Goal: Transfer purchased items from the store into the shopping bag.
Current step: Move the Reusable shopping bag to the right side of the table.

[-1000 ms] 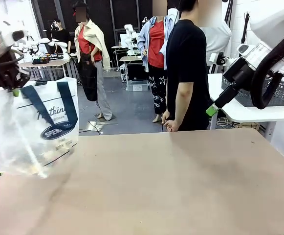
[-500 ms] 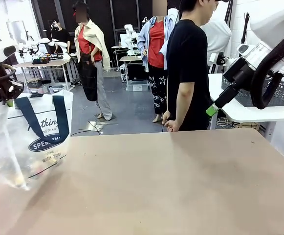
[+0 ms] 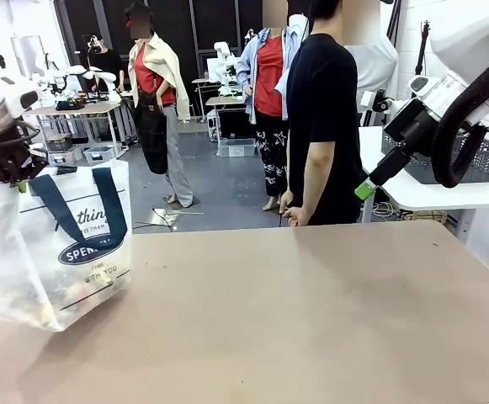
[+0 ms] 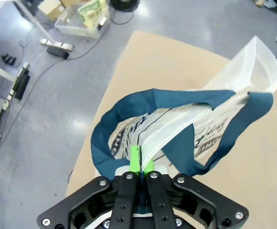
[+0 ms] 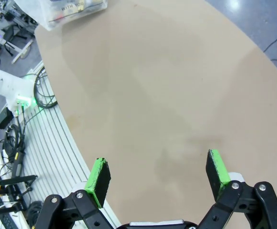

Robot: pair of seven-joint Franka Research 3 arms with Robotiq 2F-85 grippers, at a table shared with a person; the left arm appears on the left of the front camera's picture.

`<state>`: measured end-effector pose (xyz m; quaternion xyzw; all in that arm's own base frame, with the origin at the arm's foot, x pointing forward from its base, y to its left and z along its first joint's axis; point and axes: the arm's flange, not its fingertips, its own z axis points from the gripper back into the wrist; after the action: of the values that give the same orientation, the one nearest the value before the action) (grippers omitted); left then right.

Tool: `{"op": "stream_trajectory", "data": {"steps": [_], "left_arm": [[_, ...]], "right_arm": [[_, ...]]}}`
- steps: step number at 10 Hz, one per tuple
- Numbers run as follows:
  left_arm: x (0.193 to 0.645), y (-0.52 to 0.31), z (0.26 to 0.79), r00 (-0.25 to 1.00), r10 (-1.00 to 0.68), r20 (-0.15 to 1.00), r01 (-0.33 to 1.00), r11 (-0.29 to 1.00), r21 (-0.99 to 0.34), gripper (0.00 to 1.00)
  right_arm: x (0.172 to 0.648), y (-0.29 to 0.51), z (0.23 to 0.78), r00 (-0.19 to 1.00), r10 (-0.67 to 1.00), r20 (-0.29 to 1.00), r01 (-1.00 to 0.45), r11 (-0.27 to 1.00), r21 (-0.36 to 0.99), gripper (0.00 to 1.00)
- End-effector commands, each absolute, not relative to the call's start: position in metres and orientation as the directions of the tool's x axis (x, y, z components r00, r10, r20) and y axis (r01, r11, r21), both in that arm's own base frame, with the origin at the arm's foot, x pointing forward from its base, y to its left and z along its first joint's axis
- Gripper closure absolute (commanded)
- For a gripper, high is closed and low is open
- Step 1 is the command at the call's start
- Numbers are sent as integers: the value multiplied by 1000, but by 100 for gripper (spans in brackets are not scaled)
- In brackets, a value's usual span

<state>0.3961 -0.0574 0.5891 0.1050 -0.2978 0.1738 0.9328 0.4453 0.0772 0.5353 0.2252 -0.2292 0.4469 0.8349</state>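
At the left edge of the front view, the left claw (image 3: 13, 172) is seen clamped on the top of the shopping bag (image 3: 59, 244), its green pads pressed together on the clear plastic and a navy strap. In the left wrist view the same claw (image 4: 140, 164) is shown pinching the bag's rim, with the blue handles (image 4: 128, 107) looped out on either side. The shopping bag is set at the left end of the counter (image 3: 311, 320), its lower corner appearing to rest on the brown surface. Dim yellowish and brownish purchased items (image 3: 80, 295) are made out through the plastic near the bag's bottom. A person in a black shirt (image 3: 320, 126) is seen standing beyond the counter's far edge, one hand (image 3: 290, 215) hanging near it. At the right, the right claw (image 3: 364, 189) is held well above the counter with nothing in it; in the right wrist view its fingers (image 5: 100, 179) are spread wide apart over bare counter (image 5: 167, 95).
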Motion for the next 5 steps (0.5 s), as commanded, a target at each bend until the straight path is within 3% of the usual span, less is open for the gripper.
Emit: {"op": "stream_trajectory", "data": {"steps": [1,5], "left_arm": [[414,-53,601,691,322,647,-446,894,32,100],[424,-34,594,608,422,672,-515,854,-71,100]], "right_arm": [[444,77,536,497,651,575,-851,495,175,0],[444,77,536,497,651,575,-851,495,175,0]]}}
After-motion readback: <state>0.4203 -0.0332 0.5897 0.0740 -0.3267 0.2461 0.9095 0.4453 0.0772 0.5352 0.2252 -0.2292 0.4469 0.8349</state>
